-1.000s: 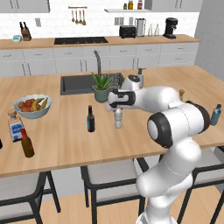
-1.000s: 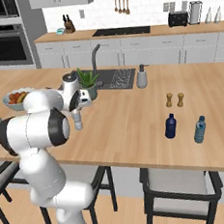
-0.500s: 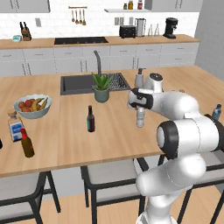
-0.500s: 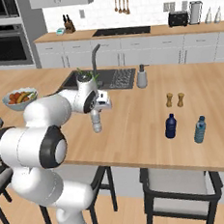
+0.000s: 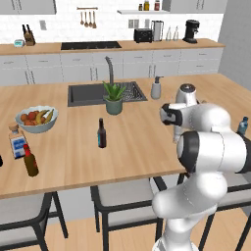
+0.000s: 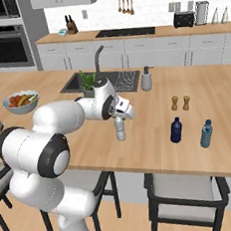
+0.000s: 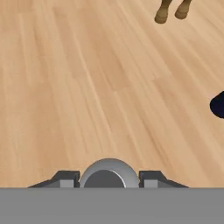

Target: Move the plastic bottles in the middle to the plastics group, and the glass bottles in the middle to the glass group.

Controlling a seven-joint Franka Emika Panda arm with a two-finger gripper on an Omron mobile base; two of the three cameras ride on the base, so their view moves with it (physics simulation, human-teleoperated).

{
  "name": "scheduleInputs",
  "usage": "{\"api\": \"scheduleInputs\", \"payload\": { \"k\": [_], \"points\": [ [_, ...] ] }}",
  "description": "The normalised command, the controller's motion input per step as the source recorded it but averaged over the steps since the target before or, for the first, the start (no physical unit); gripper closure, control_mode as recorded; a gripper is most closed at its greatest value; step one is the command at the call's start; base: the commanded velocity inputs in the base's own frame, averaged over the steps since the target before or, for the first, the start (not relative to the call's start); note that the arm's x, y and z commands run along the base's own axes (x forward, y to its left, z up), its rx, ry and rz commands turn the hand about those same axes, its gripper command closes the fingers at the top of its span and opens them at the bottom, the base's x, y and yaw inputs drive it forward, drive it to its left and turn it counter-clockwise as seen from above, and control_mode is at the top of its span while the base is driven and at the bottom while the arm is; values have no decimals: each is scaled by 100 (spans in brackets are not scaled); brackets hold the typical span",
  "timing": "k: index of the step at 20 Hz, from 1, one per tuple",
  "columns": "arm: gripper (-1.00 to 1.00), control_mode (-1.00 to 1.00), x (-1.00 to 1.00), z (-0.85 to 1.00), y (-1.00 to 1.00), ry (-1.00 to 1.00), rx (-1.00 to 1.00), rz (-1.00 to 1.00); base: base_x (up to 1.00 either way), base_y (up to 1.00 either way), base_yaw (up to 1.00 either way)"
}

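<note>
Island counter (image 6: 155, 148): 2 shakers (image 6: 180, 102)

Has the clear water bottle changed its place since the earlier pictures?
Yes. In the right base view the clear water bottle, held by the end effector, has travelled right, away from the sink and toward the dark blue bottle.

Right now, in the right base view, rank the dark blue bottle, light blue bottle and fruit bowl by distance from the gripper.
The gripper holds the clear bottle.
1. Dark blue bottle, to its right.
2. Light blue bottle, further right.
3. Fruit bowl, far left.
</note>
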Motion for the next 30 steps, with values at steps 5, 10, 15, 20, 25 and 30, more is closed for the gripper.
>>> {"api": "scheduleInputs", "payload": {
  "k": [5, 10, 15, 20, 25, 30],
  "points": [
    [100, -100, -4, 0, -66, 3, 0, -36, 0, 0, 0],
    [100, -100, -3, 0, -74, 6, 0, -33, 0, 0, 0],
    [100, -100, -23, 1, -80, 9, 1, -29, 0, 0, 0],
    [100, -100, -9, 0, -60, 3, 0, -19, 0, 0, 0],
    [100, -100, 0, 0, -44, 0, 1, -8, 0, 0, 0],
    [100, -100, 0, -4, -35, 0, 1, 0, 0, 0, 0]
  ]
}}
